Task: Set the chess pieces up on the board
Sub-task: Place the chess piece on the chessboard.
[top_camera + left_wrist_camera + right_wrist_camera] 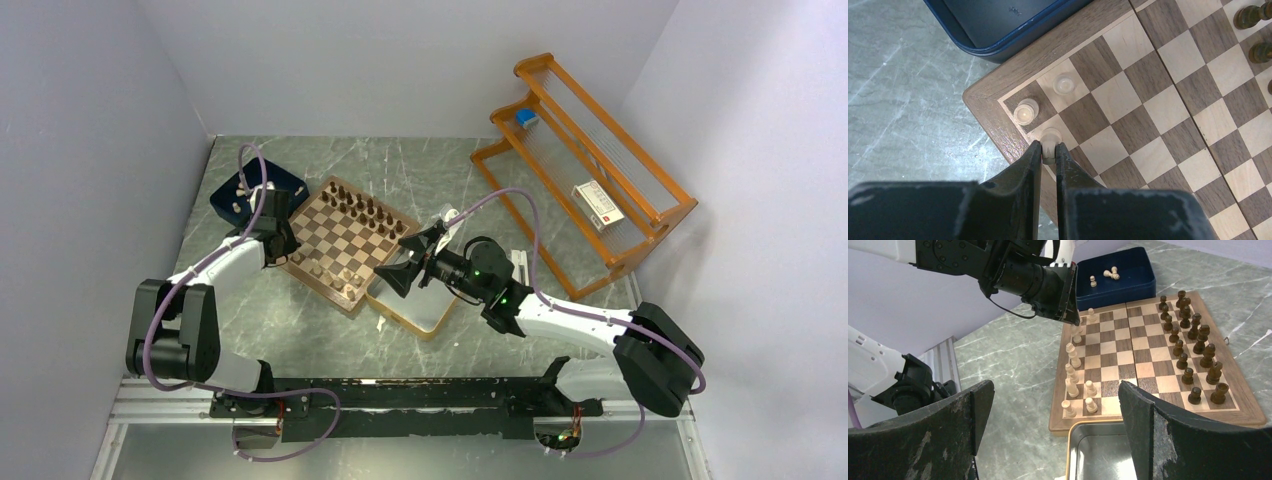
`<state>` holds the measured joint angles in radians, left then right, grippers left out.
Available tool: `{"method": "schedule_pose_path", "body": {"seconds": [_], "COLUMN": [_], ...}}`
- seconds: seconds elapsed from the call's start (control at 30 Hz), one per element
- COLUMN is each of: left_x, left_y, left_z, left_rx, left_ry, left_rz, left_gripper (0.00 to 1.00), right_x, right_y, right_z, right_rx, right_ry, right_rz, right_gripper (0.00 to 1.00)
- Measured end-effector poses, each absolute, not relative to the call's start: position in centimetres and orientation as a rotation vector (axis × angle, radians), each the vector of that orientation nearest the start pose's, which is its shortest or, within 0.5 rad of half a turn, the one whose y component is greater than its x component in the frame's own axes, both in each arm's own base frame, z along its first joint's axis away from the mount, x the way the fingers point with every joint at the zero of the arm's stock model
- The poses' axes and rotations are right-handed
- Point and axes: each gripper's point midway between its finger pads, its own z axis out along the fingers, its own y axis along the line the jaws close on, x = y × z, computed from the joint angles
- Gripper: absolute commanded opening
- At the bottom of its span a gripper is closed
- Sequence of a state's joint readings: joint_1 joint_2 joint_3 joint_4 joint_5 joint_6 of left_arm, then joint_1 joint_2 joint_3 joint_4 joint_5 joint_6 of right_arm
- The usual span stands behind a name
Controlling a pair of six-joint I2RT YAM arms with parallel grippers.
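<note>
The board [343,247] lies left of centre, with dark chess pieces [362,207] lined along its far side and pale ones [330,280] along its near side. My left gripper [1048,150] is shut on a pale piece [1050,136] that stands upright on a square at the board's left corner [993,107]. Two more pale pieces [1026,111] stand just beyond it. In the right wrist view the dark pieces [1193,340] fill two rows and the pale pieces [1072,375] stand along the left edge. My right gripper [1055,392] hangs open and empty over the silver tin [1098,452].
A navy tray [250,192] behind the board's left corner holds several loose pale pieces [1109,274]. The gold-rimmed tin [432,312] touches the board's right corner. An orange wooden rack [590,165] with a small box stands at the back right.
</note>
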<state>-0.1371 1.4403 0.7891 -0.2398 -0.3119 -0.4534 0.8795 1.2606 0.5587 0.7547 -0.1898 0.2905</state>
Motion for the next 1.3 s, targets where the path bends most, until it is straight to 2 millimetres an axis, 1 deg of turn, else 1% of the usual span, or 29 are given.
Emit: {"method": "schedule_pose_path", "body": {"seconds": [0.3,0.53,0.77,0.93,1.07,1.13,1.2,1.23,1.3], "left_x": [34.5,34.4,34.7,35.6,36.3,36.7,37.2,37.4,38.2], "left_y": [-1.1,-1.1,-1.0,-1.1,-1.1,-1.1,-1.1,-1.1,-0.7], "left_z": [5.9,6.0,6.9,8.4,10.1,11.2,12.5,13.1,14.7], "left_rx": [-0.509,-0.517,-0.52,-0.519,-0.514,-0.508,-0.493,-0.487,-0.476], "left_ry": [2.35,2.36,2.354,2.333,2.304,2.285,2.265,2.257,2.229], "left_rz": [0.123,0.133,0.142,0.139,0.13,0.124,0.124,0.126,0.132], "left_gripper": [0.22,0.26,0.27,0.31,0.37,0.43,0.51,0.52,0.5], "right_x": [22.8,22.7,22.7,22.7,22.7,22.7,22.6,22.6,22.6], "right_y": [34.5,34.5,34.5,34.5,34.5,34.5,34.5,34.5,34.5], "right_z": [22.6,22.6,22.5,22.4,22.3,22.3,22.3,22.3,22.1], "right_rx": [-0.622,-0.622,-0.623,-0.623,-0.624,-0.625,-0.624,-0.623,-0.615], "right_ry": [1.495,1.494,1.494,1.498,1.499,1.499,1.5,1.503,1.514], "right_rz": [1.066,1.066,1.066,1.066,1.066,1.067,1.069,1.071,1.074], "right_gripper": [1.0,1.0,1.0,1.0,1.0,1.0,1.0,1.0,1.0]}}
